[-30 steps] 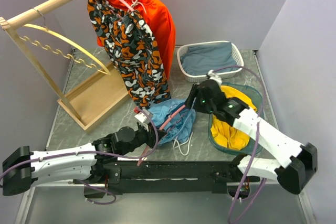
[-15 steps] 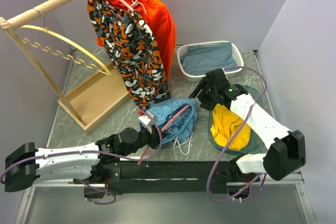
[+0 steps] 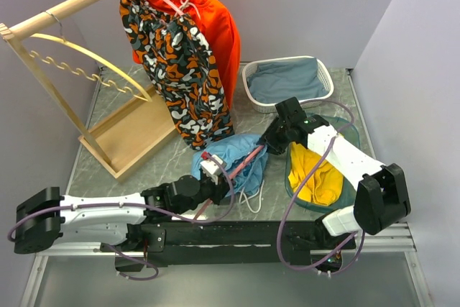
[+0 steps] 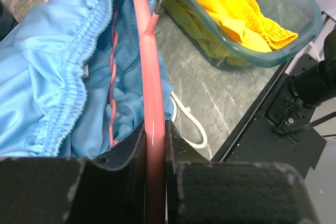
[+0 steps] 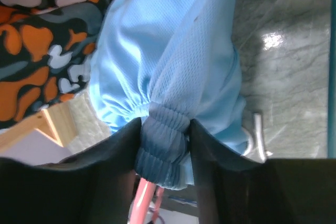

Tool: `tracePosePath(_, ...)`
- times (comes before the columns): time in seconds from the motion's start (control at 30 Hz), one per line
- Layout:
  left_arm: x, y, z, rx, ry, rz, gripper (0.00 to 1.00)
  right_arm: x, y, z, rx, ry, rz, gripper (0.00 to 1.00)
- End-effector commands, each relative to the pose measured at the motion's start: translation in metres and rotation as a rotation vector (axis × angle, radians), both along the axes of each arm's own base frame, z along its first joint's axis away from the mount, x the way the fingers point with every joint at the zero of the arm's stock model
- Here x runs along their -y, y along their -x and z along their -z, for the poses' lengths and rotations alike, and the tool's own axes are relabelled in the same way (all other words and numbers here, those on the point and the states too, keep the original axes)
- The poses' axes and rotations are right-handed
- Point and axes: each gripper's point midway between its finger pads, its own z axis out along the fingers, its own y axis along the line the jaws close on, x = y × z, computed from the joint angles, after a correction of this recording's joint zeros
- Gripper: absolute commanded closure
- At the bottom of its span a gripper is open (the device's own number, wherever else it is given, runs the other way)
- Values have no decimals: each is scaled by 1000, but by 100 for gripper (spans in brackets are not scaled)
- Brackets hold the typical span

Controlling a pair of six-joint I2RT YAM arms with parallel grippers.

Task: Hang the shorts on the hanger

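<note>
Holding hanger (image 4: 149, 87) tight in left fingers (image 4: 128, 148), pinching shorts (image 5: 173, 51) in right fingers (image 5: 207, 156). Looks like feeding hanger in; next, pull shorts along it.

Your left arm (image 3: 100, 210) is lying low along the near edge and reaching rightward to the middle. Its left gripper (image 3: 215, 169) is pinching the thin pink plastic hanger (image 4: 148, 77) between closed fingers (image 4: 126, 156). Your right arm (image 3: 345, 154) is arching from its base back leftward. The right gripper (image 3: 267, 143) is clamping the gathered waistband of the light sky-blue fabric shorts (image 5: 173, 51).
</note>
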Motion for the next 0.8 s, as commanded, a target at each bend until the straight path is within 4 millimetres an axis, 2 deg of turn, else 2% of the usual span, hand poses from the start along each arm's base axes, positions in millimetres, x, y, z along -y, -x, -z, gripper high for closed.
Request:
tracePosePath(0.0, 23, -6, -64, 70, 179, -5, 99, -6, 0, 7, -11, -38, -21, 67)
tracePosePath(0.03, 23, -7, -67, 61, 194, -16, 96, -6, 1, 10, -15, -29, -32, 85)
tracePosePath(0.1, 21, -9, -67, 39, 189, -34, 87, -4, 3, 13, -21, -17, -41, 100)
tracePosePath(0.13, 21, -9, -72, 22, 203, -42, 74, -3, 3, 13, -17, -8, -49, 100)
tracePosePath(0.17, 20, -9, -73, 12, 204, -51, 65, -2, 4, 15, -18, -3, -51, 100)
tracePosePath(0.27, 14, -8, -74, -44, 192, -78, 46, 0, 3, 13, 8, 5, -50, 100)
tracePosePath(0.3, 10, -6, -80, -66, 212, -83, 37, 2, 3, 11, 16, 7, -47, 100)
tracePosePath(0.37, 4, -1, -76, -93, 193, -73, 33, 3, 2, 10, 30, 11, -49, 100)
tracePosePath(0.4, -1, 1, -82, -114, 221, -82, 31, 3, 2, 9, 33, 9, -50, 100)
tracePosePath(0.43, -7, 2, -73, -136, 189, -96, 31, -1, 2, 7, 36, -3, -61, 100)
tracePosePath(0.5, -20, 0, -75, -184, 215, -163, 33, -3, 1, 4, 43, -16, -77, 100)
tracePosePath(0.53, -32, 0, -57, -220, 153, -206, 34, -6, 1, 2, 45, -29, -88, 100)
tracePosePath(0.63, -58, -10, -39, -305, 142, -377, 43, -11, 0, -7, 87, -66, -108, 100)
tracePosePath(0.67, -69, -8, -23, -332, 81, -415, 44, -15, -1, -11, 108, -96, -116, 100)
tracePosePath(0.77, -78, -2, 1, -401, 32, -457, 48, -19, 0, -24, 154, -133, -127, 100)
